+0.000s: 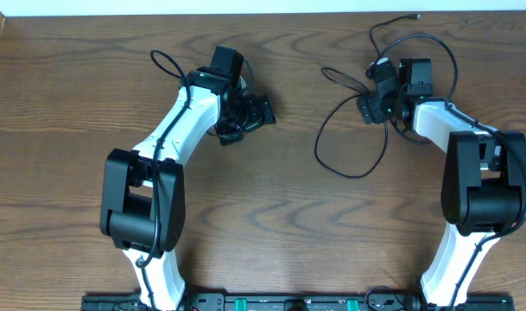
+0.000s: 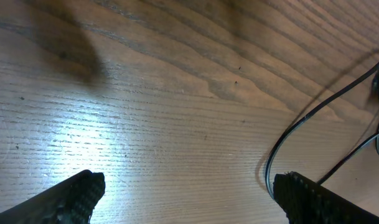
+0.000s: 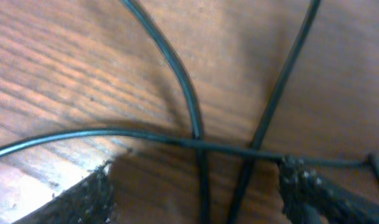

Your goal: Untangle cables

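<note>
Right tool (image 3: 195,177) hangs low over the counter (image 1: 263,216), fingers (image 3: 301,186) spread either side of the spot where strands of the black cables (image 3: 190,102) cross; nothing is pinched yet. To do this well, it should close on one strand only, just clear of the crossing, then draw it gently outward so the loops open rather than tighten. Left tool (image 2: 189,183) is spread too, over bare wood, with a cord (image 2: 304,119) just beside one finger.
</note>
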